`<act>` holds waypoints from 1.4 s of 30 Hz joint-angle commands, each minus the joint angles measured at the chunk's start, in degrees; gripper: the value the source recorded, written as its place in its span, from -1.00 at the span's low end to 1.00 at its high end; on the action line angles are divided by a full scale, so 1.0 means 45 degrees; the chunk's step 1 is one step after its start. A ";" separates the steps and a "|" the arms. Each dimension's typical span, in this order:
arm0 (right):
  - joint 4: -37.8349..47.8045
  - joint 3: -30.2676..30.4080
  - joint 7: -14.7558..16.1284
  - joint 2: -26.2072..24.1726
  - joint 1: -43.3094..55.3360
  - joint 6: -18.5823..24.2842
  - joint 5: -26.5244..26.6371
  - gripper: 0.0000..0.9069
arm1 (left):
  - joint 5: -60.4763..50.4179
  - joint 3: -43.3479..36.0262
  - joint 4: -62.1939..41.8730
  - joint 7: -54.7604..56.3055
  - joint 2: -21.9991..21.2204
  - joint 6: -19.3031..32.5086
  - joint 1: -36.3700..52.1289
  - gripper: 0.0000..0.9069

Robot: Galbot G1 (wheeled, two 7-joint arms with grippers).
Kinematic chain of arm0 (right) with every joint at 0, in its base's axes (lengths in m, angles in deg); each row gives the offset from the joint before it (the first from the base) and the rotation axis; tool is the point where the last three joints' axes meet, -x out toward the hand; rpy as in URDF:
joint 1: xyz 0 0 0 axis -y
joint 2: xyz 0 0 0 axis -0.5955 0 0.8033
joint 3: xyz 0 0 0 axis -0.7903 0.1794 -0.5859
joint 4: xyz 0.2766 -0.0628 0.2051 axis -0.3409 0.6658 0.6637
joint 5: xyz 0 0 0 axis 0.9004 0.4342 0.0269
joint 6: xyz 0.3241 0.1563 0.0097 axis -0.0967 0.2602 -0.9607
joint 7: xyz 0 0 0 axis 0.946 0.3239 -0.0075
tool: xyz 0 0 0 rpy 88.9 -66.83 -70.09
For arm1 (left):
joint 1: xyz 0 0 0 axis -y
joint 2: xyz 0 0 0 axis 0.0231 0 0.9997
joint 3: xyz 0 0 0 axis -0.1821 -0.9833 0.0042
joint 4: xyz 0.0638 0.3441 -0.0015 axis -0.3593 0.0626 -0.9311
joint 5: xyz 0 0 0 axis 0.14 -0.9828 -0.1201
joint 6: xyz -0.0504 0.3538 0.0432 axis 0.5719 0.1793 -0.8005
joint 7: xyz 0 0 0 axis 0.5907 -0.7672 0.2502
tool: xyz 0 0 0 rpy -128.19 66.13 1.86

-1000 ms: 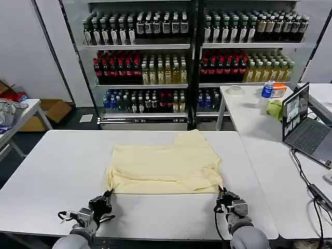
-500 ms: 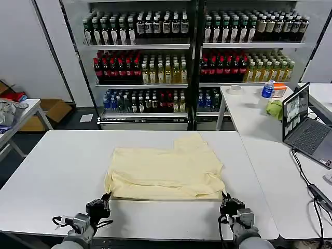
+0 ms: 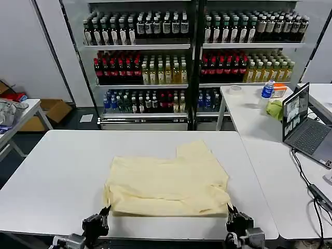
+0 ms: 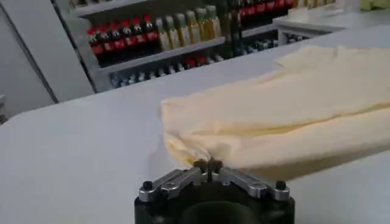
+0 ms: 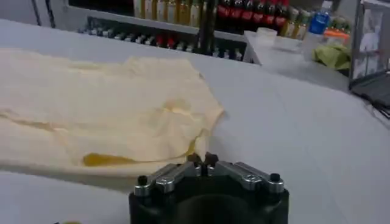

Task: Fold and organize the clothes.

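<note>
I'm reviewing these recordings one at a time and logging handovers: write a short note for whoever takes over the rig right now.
Left gripper: fingers shut, pinching the near left corner of the T-shirt at the table's front edge.
Right gripper: fingers shut at the shirt's near right corner; the wrist view puts the tips at the cloth edge, hold likely.
Shirt: partly folded, lying in layers mid-table, one flap sticking out toward the shelves, near edge close to the table front.
Done: a first fold, by the doubled layers.
Left: fold in the far flap, finish folding, and tidy the shirt into place.
</note>
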 commanded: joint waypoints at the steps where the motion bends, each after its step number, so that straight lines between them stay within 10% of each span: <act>1: -0.1094 -0.0262 0.0051 -0.0006 -0.1937 -0.0008 -0.0639 -1.00 | -0.0106 0.0136 0.0657 0.0003 -0.0007 0.0030 -0.1572 -0.98; 7: -0.1298 -0.0232 0.0059 0.0001 -0.2188 -0.0258 -0.0806 -1.00 | -0.0178 0.0232 0.0851 0.0005 0.0101 -0.0006 -0.1922 -0.98; 8: -0.1357 -0.0216 0.0043 0.0003 -0.2196 -0.0390 -0.0827 -0.76 | -0.0183 0.0239 0.0877 0.0009 0.0116 -0.0013 -0.1951 -0.96; 9: -0.1403 -0.0219 0.0046 0.0001 -0.2207 -0.0399 -0.0829 0.71 | -0.0196 0.0245 0.0911 0.0012 0.0124 -0.0015 -0.1985 -0.96; 10: -0.1455 -0.0236 0.0040 -0.0002 -0.2214 -0.0373 -0.0835 1.00 | -0.0201 0.0251 0.0929 0.0021 0.0126 -0.0020 -0.2016 -0.69; 12: -0.1625 -0.0421 0.0026 -0.0021 -0.2199 -0.0181 -0.0872 1.00 | -0.0217 0.0295 0.1003 0.0030 0.0128 -0.0043 -0.2067 1.00; 27: -0.1729 -0.1933 -0.0171 -0.1074 0.0050 0.0189 0.1117 1.00 | 0.0402 0.1930 0.1535 0.0622 0.0530 -0.0406 -0.1636 1.00; 42: 0.3355 0.2206 -0.1841 -0.2026 0.7977 -0.0921 0.4340 1.00 | 0.5336 0.0281 -0.1296 0.1552 0.2092 -0.1997 0.4153 1.00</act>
